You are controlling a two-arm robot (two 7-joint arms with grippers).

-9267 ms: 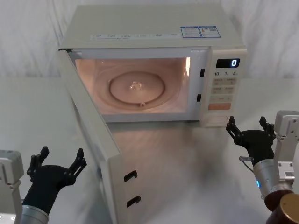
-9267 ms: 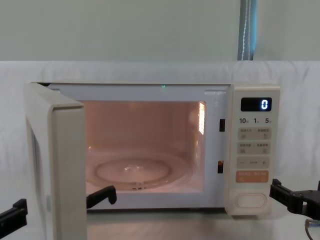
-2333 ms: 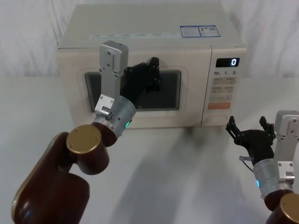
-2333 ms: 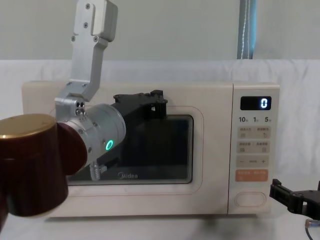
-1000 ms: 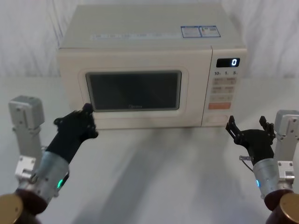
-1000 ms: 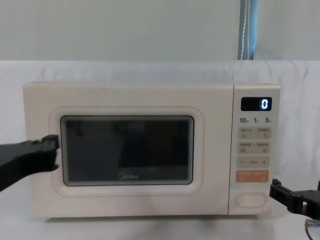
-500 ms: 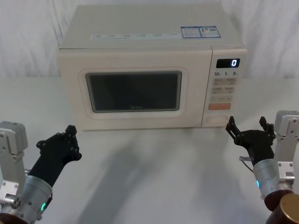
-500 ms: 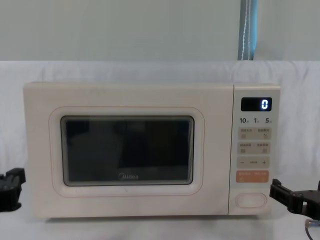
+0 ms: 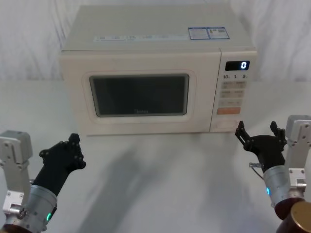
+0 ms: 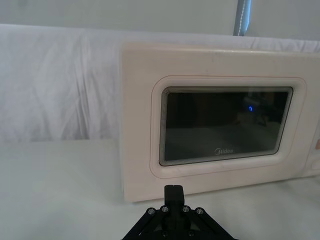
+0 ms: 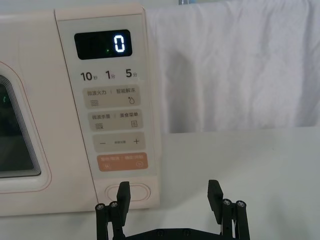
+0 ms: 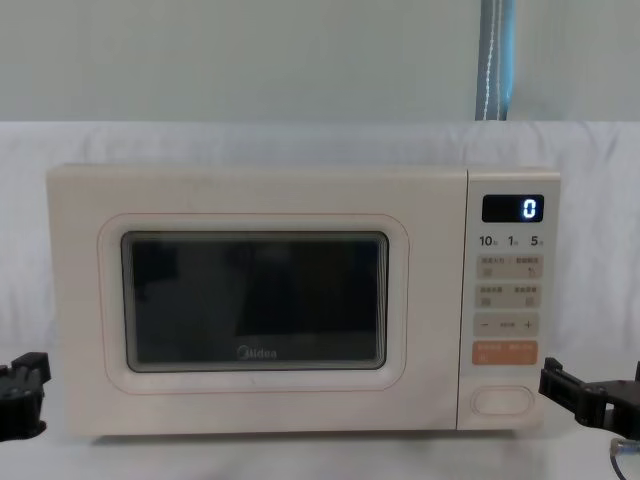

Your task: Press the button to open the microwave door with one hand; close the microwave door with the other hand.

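Green-lit, the black two-fingered left gripper (image 9: 62, 154) hangs low at the near left of the white table (image 9: 160, 165), well apart from the cream microwave, its fingers drawn together with no gap to be seen. On the near right the black, blue-lit right gripper (image 9: 261, 137) sits with its two fingers spread wide and empty, just in front of the control panel's lower corner. The large cream microwave door (image 12: 255, 300), with its dark rounded window and thin pinkish outline, lies flush with the cabinet, fully shut, and the cavity behind it is dark. In the right wrist view the wide, plain cream oblong button (image 11: 129, 192) sits at the foot of the panel, below the orange rectangular key (image 11: 122, 161), and the display (image 11: 102, 44) reads 0. Judged from this, both steps look done: the door has nothing left ajar and neither gripper touches the oven. What remains calls only for both arms to settle clear of the door and panel.
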